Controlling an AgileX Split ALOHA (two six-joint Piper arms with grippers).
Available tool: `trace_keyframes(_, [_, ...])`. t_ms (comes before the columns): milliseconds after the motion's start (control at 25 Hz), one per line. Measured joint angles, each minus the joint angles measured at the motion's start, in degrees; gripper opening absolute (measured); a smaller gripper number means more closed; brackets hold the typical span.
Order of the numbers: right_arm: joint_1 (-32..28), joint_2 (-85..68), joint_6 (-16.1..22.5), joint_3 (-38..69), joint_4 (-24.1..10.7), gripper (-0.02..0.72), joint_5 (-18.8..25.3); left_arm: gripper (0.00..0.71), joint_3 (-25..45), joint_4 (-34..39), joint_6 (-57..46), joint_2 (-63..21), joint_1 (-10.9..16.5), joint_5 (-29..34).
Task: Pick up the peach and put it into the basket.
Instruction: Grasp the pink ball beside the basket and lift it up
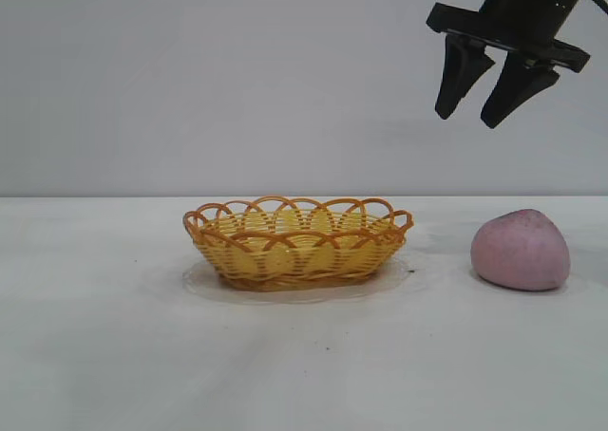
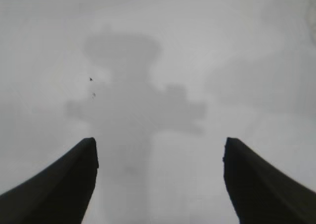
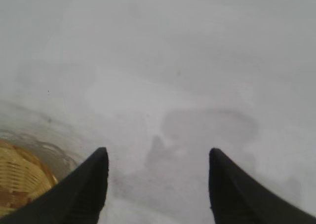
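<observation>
Right jaws high above the worktop (image 1: 114, 355), pointing steeply down, about half open, both dark fingers (image 1: 463, 75) clear of everything and holding nothing. Peach (image 1: 521, 251) lying on the worktop well below those jaws and slightly to their right in the exterior view, touched by nothing and outside the basket (image 1: 285, 260). Basket down and to the left of the right jaws, well apart from the peach, standing flat on a pale round patch of the worktop. In the right wrist view, only an edge of the basket (image 3: 19, 177) beside one fingertip (image 3: 79, 194), bare worktop and a faint shadow between the two tips. Left jaws out of the exterior view; in the left wrist view, wide open and empty, fingers (image 2: 54, 189) spread over bare worktop, with only a grey shadow of an arm beyond the gap. Neither peach nor basket near the left jaws.
</observation>
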Motion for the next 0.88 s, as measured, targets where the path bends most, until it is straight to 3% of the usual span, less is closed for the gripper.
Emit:
trace_keyframes(200, [0.0,0.0,0.0,0.0,0.0,0.374,0.0,0.523,9.19,-0.09,-0.13,-17.83,0.0,0.09])
trace_keyframes(480, [0.0,0.0,0.0,0.0,0.0,0.374,0.0,0.523,16.82,-2.63,-0.17,-40.85,0.0,2.96])
trace_keyframes(880, [0.0,0.0,0.0,0.0,0.0,0.374,0.25,0.523,27.1,-3.47,2.11,-60.43,0.0,3.18])
